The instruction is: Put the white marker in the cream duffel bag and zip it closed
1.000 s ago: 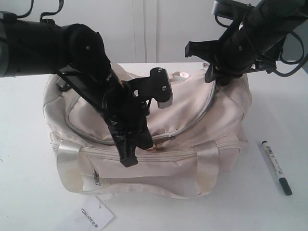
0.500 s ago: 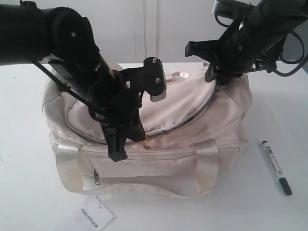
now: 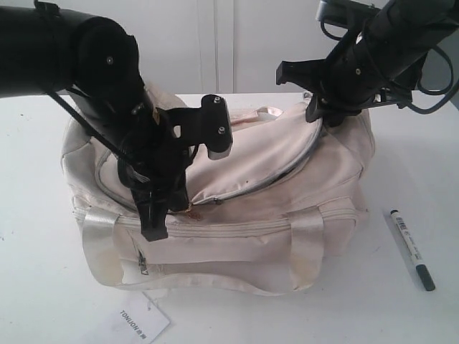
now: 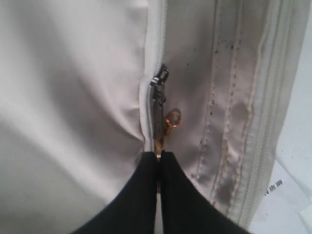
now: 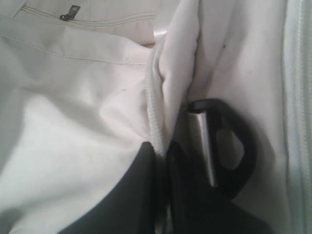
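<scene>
white table [image 3: 43, 287] and a pale wall [image 3: 215, 43] frame the exterior view. the cream duffel bag [image 3: 244, 244] sits on the table under both arms: soft, slightly shiny fabric, rounded and slumped, with glossy webbing handles [image 3: 305, 244] down its front. the left gripper [image 3: 181, 206] comes down on the curved top zip, and from it the closed zip runs as a grey line toward the right gripper [image 3: 320, 120], which is set on the bag's far end. the white marker [image 3: 410, 245], a slim tube with a dark cap, lies flat on the table well apart from both grippers, beyond the bag's end below the right gripper. a white paper tag [image 3: 135, 320] with printed letters lies on the table below the left gripper, at the bag's front edge.

the left wrist view gives what the wide view cannot: the black fingers [image 4: 183, 195] are pressed together, pinching the gold zipper pull [image 4: 170, 119], whose small ring stands just past the fingertips. the dark metal slider [image 4: 158, 90] sits just beyond it on the toothed tape. stitched seams and a few dark specks mark the cloth.

the right wrist view shows the right gripper's fingers [image 5: 139, 195] pressed together on a fold of the bag's cloth at the zip tape. a smooth black ring [image 5: 246, 146] lies just beside them against the fabric.
</scene>
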Tool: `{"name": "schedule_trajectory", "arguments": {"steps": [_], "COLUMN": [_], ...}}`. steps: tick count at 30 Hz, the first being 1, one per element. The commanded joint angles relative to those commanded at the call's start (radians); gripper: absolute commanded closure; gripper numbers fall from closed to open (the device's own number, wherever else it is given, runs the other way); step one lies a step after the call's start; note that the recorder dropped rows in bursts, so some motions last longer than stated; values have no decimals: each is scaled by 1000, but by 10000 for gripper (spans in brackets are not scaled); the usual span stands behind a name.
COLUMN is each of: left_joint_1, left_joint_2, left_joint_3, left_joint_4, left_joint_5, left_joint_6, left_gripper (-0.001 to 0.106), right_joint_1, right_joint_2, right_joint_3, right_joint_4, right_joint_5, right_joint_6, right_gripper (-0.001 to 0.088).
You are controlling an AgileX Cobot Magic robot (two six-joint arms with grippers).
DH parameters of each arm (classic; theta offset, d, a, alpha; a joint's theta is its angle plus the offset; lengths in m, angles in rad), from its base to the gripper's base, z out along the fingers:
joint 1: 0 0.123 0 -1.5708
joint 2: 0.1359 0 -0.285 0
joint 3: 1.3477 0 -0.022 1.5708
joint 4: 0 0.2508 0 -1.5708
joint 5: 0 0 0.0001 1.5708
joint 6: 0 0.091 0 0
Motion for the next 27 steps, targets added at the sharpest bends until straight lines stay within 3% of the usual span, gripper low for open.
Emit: {"name": "schedule_trajectory", "arguments": {"steps": [11,17,23,27], "left_joint_1": [0,0,0,0], "left_joint_2": [0,0,0,0], "left_joint_3": [0,0,0,0], "left_joint_4": [212,214,160,116], "left_joint_5": [67,87,92,92], "left_joint_6": [-130,-161,-161,-161], "left_gripper": [1053,1053,1053,1053], "right_joint_1": [0,0,0,0], "right_joint_2": [0,0,0,0], "right_joint_3": [0,0,0,0], "right_joint_4": [-4,-8,-112,-115], "right_joint_5": [0,0,-6,-21], "right_joint_6": [-39,-39,-40,-40], "right_gripper": [868,868,868,868]}}
